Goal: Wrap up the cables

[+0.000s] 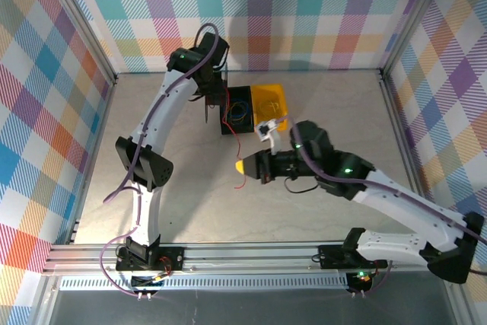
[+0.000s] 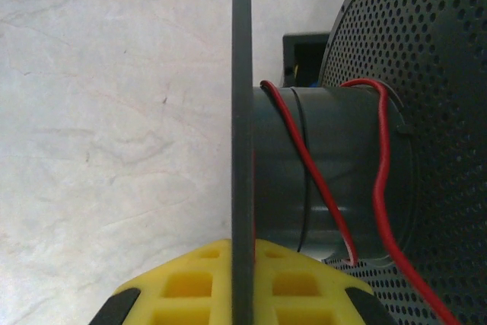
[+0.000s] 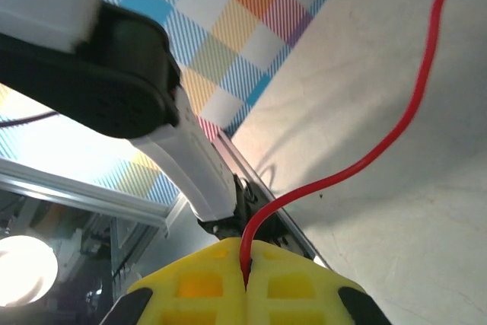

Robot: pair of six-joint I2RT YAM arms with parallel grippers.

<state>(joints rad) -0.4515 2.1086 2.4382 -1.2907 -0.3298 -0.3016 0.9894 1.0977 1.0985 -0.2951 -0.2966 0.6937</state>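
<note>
The right hand (image 3: 245,268) is clenched, its yellow fingertips (image 3: 190,287) pressed together on a thin red cable (image 3: 411,112) that comes out from between them. From there the cable curves up and away over the pale surface (image 1: 327,112). From above, this hand hovers near the middle of the surface with its tip pointing left, and the cable runs from it toward the far edge. The left hand (image 2: 242,279) is also clenched, grasping the thin near rim (image 2: 242,74) of a black spool (image 2: 335,173) between its yellow fingertips. The red cable crosses the spool's round hub in two strands, one slanting down from the rim side and one curving down beside the perforated disc (image 2: 426,112) on the other side; a darker strand seems to lie on the hub too, though the view is too dim to be sure. From above, the left hand and the spool are near the middle of the far edge, just left of a black box (image 1: 237,116). A yellow bin (image 1: 272,98) sits touching the box on its right.
</note>
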